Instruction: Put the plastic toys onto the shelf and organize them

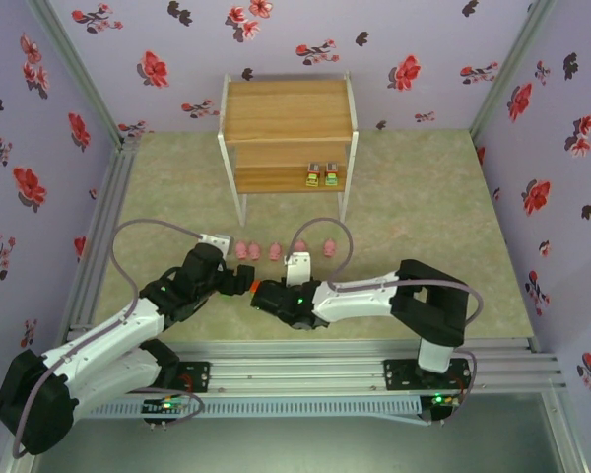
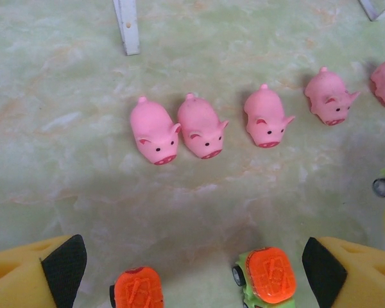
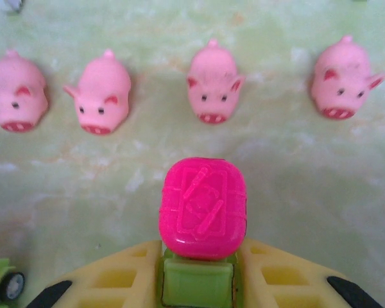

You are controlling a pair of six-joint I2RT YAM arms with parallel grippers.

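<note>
The magenta-topped, green-based plastic toy [image 3: 202, 212] is pinched by the right tool [image 3: 199, 285]. The left tool [image 2: 192, 266] is held spread above two orange-topped toys [image 2: 269, 276]. Five pink plastic pigs [image 2: 155, 131] are lined up on the pale green tabletop [image 2: 64, 96] before the two-tier wooden shelf [image 1: 288, 108], whose lower tier carries two blocky toys [image 1: 322, 176].

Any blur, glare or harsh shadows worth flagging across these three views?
Top external: even light, sharp, no glare. Left wrist: pigs sharp, soft shadows beside them; yellow fingertips slightly soft. Right wrist: magenta-topped toy vividly saturated yet crisp; pigs behind mildly soft.
</note>
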